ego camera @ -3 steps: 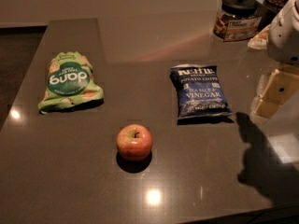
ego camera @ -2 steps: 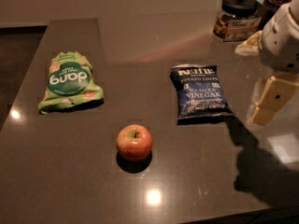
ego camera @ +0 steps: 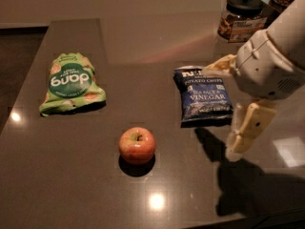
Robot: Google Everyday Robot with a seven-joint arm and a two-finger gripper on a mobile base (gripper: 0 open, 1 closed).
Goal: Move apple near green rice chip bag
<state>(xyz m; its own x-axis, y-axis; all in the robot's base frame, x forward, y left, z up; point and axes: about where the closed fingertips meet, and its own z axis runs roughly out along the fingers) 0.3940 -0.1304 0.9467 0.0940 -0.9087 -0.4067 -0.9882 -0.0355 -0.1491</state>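
Note:
The apple (ego camera: pixel 137 145), red-orange with a short dark stem, sits on the dark table near the front middle. The green rice chip bag (ego camera: pixel 71 83), light green with a dark round "dang" logo, lies flat at the left. My gripper (ego camera: pixel 219 112) hangs at the right, above the right side of a dark blue chip bag, well to the right of the apple. Its two cream fingers are spread wide: one finger (ego camera: pixel 217 67) points left over the blue bag's top, the other finger (ego camera: pixel 247 130) points down. It holds nothing.
The dark blue salt and vinegar chip bag (ego camera: pixel 203 95) lies between the apple and my arm. A jar with a black lid (ego camera: pixel 241 17) stands at the back right. The table top runs on well below the apple.
My arm and gripper have moved left, from the table's right edge to over the blue bag's right side. The apple and both bags have not moved.

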